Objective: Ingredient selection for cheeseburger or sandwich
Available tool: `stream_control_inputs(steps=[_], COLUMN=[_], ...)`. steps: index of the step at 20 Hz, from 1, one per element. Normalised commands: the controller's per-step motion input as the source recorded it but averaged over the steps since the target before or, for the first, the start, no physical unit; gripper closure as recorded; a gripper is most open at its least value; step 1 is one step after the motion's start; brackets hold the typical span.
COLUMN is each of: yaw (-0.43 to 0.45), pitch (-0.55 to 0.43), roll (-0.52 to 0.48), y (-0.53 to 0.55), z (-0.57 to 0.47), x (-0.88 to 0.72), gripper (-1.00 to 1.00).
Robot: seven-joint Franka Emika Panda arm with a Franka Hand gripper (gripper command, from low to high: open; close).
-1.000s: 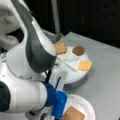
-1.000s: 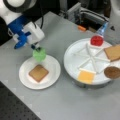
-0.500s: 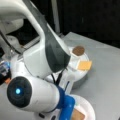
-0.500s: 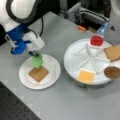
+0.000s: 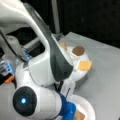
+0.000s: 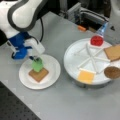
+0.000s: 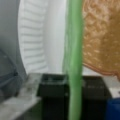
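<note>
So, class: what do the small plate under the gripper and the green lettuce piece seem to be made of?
Small plate: probably paper, matte white with a ribbed, fluted rim in the wrist view. Lettuce, held in the gripper over the bread square: likely soft plastic or rubber, a thin smooth green sheet.

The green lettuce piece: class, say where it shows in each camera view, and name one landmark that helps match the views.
Front view with the arm filling the frame: lettuce not seen, hidden behind the arm.
Front view: green lettuce at left of centre, held in the pincer over the bread square.
Wrist view: lettuce a vertical green strip at centre.
Shared landmark: the small white plate.
</note>
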Motion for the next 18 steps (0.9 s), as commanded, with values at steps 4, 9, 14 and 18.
stream_control_inputs(steps=[4,9,14,18], yaw=[0.240,0.208,0.200,0.191], pitch=[0.072,0.072,0.052,0.046], roll=[0.120,0.142,0.149,0.146], y=[-0.30,-0.26,-0.21,-0.21], z=[-0.12,-0.05,0.01,0.01], x=[0.41,0.40,0.34,0.33], gripper=[1.00,1.00,1.00,1.00])
